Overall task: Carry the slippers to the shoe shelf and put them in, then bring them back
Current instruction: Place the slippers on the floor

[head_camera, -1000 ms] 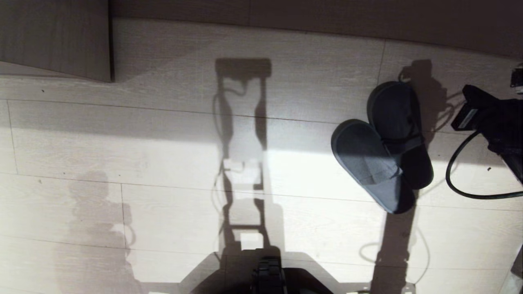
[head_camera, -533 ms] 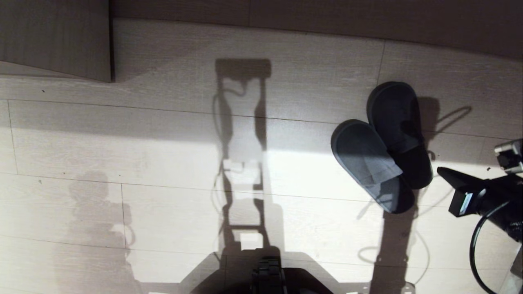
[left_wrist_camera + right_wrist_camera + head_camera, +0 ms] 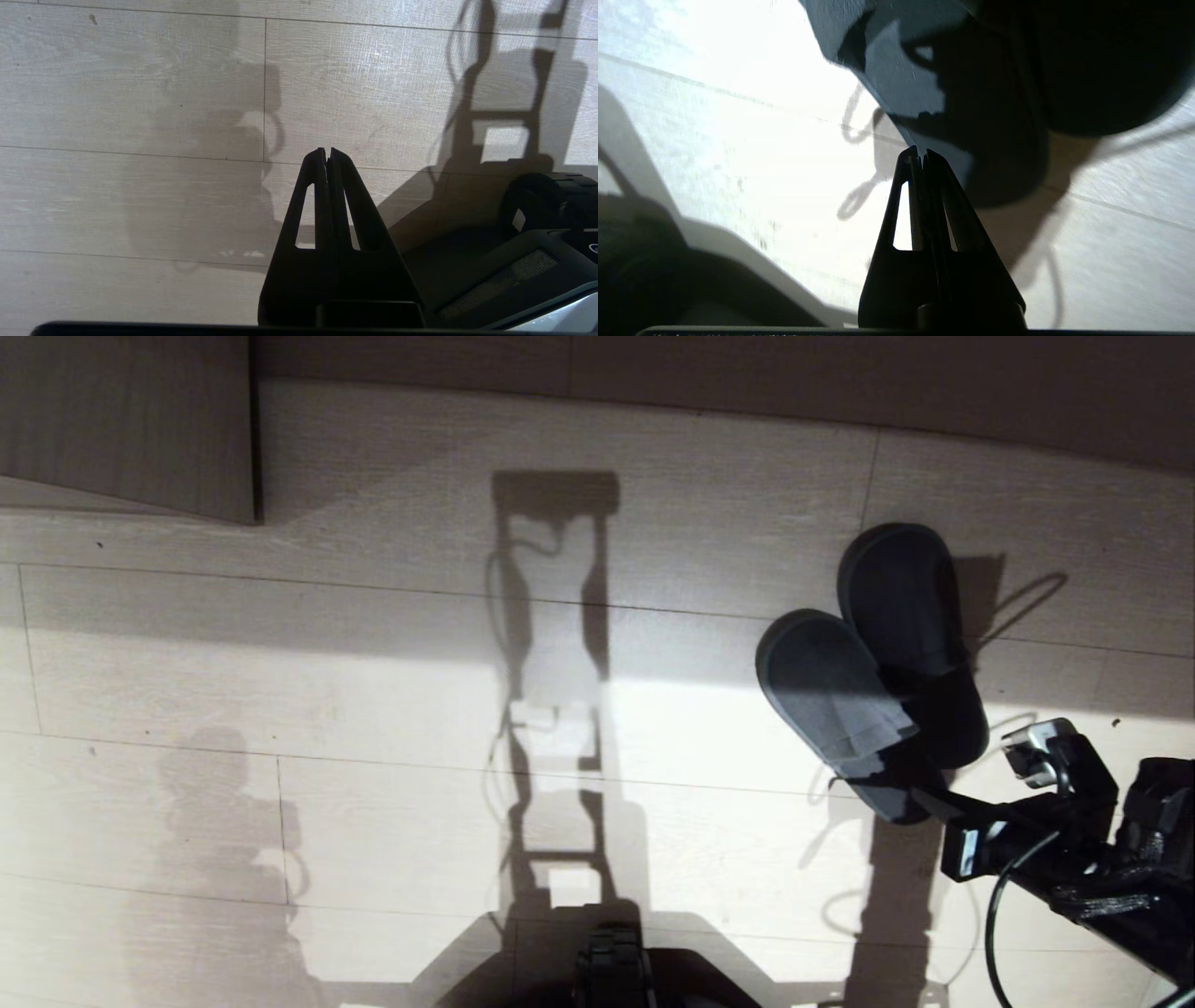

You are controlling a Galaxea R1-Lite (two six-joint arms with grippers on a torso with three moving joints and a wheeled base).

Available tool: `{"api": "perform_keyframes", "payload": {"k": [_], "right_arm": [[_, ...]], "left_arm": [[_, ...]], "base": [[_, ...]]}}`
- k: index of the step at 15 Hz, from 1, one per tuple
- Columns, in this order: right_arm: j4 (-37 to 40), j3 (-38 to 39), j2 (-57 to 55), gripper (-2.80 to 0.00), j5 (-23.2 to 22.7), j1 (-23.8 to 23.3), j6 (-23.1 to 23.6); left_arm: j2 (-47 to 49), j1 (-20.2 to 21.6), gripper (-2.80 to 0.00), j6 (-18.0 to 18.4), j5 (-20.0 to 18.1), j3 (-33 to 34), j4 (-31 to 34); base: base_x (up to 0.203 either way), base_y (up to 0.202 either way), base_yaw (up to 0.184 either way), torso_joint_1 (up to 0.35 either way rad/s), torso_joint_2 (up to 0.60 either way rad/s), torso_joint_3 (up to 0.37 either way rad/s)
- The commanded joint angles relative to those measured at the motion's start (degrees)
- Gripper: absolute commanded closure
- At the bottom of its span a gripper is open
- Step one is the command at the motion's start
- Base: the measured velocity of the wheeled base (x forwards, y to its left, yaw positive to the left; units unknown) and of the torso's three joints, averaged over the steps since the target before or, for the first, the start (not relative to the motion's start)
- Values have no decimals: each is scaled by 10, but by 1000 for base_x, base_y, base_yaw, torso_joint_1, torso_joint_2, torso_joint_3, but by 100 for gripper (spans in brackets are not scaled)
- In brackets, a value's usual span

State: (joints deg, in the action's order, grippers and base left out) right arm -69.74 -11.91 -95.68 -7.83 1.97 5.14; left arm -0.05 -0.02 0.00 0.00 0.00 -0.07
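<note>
- The slippers (image 3: 873, 667) lie overlapping on the pale plank floor (image 3: 373, 663), heels toward the robot, right of centre.
- The right gripper (image 3: 924, 795), fingers pressed together and empty, points at the nearer slipper's heel.
- The left gripper (image 3: 327, 151), likewise clenched on nothing, hangs over bare floor.

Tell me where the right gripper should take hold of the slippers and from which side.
Probably the near ends of the slippers, where the two overlap, so one pinch might catch both. Come in low from the robot's side: those ends point toward the right gripper, now shut and right beside them. It would need to open first. The flat soles offer little from above.
</note>
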Motion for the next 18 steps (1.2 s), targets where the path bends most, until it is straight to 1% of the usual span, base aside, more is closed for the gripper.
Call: {"api": "perform_keyframes", "payload": {"k": [1, 3, 5, 8, 11, 12, 13, 14, 16, 18], "right_arm": [[-134, -5, -118, 0, 30, 31, -18], [-165, -8, -135, 0, 59, 51, -32], [-177, -29, -106, 0, 74, 62, -43], [-179, -78, -104, 0, 94, 68, -75], [-179, -108, -108, 0, 118, 88, -82], [-179, -121, -108, 0, 130, 98, -93], [-169, -134, -107, 0, 143, 103, -98], [-143, -149, -103, 0, 148, 103, -102], [-116, -185, -90, 0, 161, 103, -117], [-79, -216, -86, 0, 188, 98, -121]], "left_arm": [[0, 0, 0, 0, 0, 0, 0], [0, 0, 0, 0, 0, 0, 0], [0, 0, 0, 0, 0, 0, 0], [0, 0, 0, 0, 0, 0, 0], [0, 0, 0, 0, 0, 0, 0], [0, 0, 0, 0, 0, 0, 0], [0, 0, 0, 0, 0, 0, 0], [0, 0, 0, 0, 0, 0, 0], [0, 0, 0, 1, 0, 0, 0], [0, 0, 0, 1, 0, 0, 0]], "base": [[0, 0, 0, 0, 0, 0], [0, 0, 0, 0, 0, 0], [0, 0, 0, 0, 0, 0], [0, 0, 0, 0, 0, 0], [0, 0, 0, 0, 0, 0], [0, 0, 0, 0, 0, 0], [0, 0, 0, 0, 0, 0], [0, 0, 0, 0, 0, 0], [0, 0, 0, 0, 0, 0], [0, 0, 0, 0, 0, 0]]}}
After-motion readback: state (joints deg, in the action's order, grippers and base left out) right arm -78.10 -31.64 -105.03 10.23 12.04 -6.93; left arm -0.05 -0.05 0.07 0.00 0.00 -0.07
